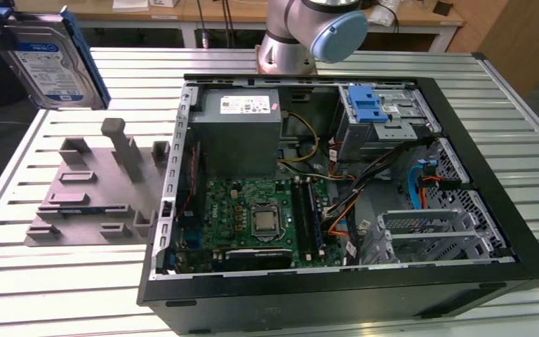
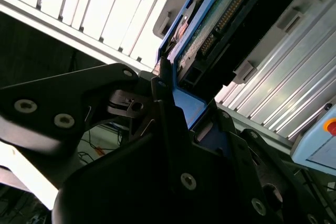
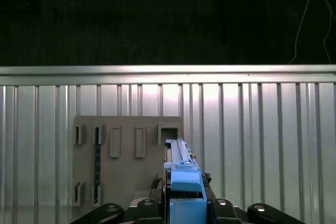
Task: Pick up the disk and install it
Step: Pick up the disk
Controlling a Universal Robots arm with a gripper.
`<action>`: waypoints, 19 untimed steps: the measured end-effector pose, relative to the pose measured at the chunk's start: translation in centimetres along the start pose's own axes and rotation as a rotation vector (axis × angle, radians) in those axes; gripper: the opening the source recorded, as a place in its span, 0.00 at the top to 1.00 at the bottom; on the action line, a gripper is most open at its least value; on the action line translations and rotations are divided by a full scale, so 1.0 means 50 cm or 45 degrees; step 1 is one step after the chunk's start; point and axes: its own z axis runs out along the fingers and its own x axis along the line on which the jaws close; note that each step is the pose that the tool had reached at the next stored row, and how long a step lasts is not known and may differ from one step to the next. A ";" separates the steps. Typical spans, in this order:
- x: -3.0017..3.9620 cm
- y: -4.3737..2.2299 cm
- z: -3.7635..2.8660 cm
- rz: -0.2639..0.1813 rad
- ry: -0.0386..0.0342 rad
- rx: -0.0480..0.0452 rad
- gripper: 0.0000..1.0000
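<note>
One disk (image 1: 52, 62) hangs in the upper left of the exterior view, well above the one grey fixture (image 1: 96, 189), label toward the camera. One open case (image 1: 494, 175) fills the middle and right, its empty silver cage at the lower right probably the disk's seat. In the second wrist view the gripper (image 2: 181, 103) is clamped narrowly on the disk's blue rail, likely so the body stays free to slide in. In the first wrist view the disk stands edge-on over the fixture.
</note>
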 end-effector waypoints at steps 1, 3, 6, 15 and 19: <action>0.000 0.000 -0.003 0.000 0.0000 0.000 0.64; 0.000 0.000 -0.008 0.000 0.0000 0.000 0.64; -0.001 0.000 -0.017 0.000 0.0001 0.000 0.64; -0.002 0.001 -0.042 0.000 0.0000 0.000 0.64; -0.002 0.001 -0.052 0.000 0.0000 0.000 0.64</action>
